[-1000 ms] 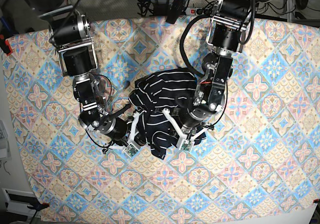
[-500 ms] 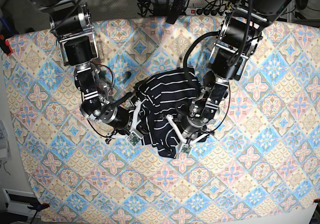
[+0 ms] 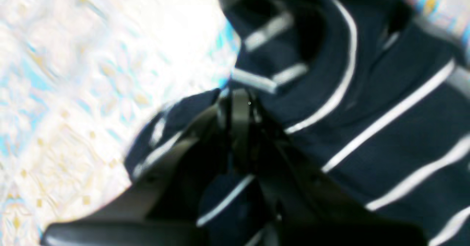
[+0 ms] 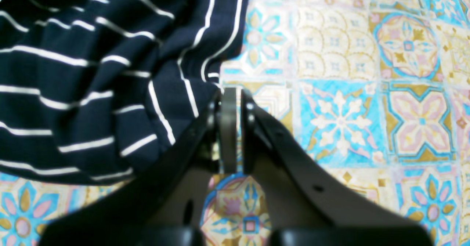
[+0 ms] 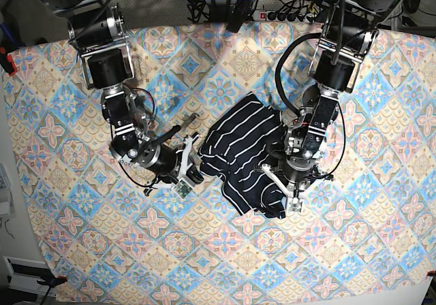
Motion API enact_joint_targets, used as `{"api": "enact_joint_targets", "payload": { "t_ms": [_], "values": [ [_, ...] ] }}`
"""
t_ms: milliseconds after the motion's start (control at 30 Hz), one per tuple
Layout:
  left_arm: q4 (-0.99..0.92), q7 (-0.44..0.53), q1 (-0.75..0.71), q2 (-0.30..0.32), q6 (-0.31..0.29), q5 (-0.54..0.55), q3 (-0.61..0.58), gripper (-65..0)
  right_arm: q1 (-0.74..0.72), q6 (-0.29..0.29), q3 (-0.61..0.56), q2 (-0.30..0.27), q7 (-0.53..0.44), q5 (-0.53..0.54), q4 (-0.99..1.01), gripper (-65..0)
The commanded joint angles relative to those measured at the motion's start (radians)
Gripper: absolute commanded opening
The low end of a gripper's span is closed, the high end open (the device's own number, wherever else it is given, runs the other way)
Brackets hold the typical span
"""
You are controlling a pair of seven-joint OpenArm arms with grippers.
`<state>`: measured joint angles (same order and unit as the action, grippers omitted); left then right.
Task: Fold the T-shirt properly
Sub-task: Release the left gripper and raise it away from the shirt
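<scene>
Shifted toward base view's right since half a second ago: T-shirt (image 5: 248, 158), crumpled mid-counter on tile-patterned cloth (image 5: 381, 203). Left tool (image 3: 238, 106) pinched shut, apparently on T-shirt fold; view blurred. Right tool (image 4: 231, 102) closed beside T-shirt edge, low over cloth.

The right gripper (image 5: 193, 156) points toward 4 o'clock in the base view, its jaws pressed together. The left gripper (image 5: 278, 195), at the end of an arm reaching down toward 6 o'clock, has its jaws clamped together too.
</scene>
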<state>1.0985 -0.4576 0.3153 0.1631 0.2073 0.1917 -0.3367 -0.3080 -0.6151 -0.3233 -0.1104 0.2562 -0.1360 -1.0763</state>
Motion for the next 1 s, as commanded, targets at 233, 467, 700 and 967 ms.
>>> {"api": "enact_joint_targets", "payload": {
  "t_ms": [233,467,700,967],
  "values": [
    [0.245,0.023,-0.109,0.011,0.031,-0.01,0.17,-65.0,0.01,0.004,-0.096,0.005,-0.03,0.023,-0.127,-62.7],
    [0.409,0.023,-0.252,0.011,0.033,-0.004,0.253,-65.0,0.045,0.002,-0.247,0.034,0.053,0.023,-0.242,-62.7],
    [0.566,0.023,-0.413,0.01,0.033,-0.001,0.333,-65.0,0.033,0.002,-0.264,0.159,0.058,0.023,-0.147,-62.7],
    [0.633,0.023,-0.514,0.011,0.031,0.001,0.354,-65.0,-0.078,0.002,-0.28,0.237,-0.056,0.023,0.16,-62.7]
  ]
}}
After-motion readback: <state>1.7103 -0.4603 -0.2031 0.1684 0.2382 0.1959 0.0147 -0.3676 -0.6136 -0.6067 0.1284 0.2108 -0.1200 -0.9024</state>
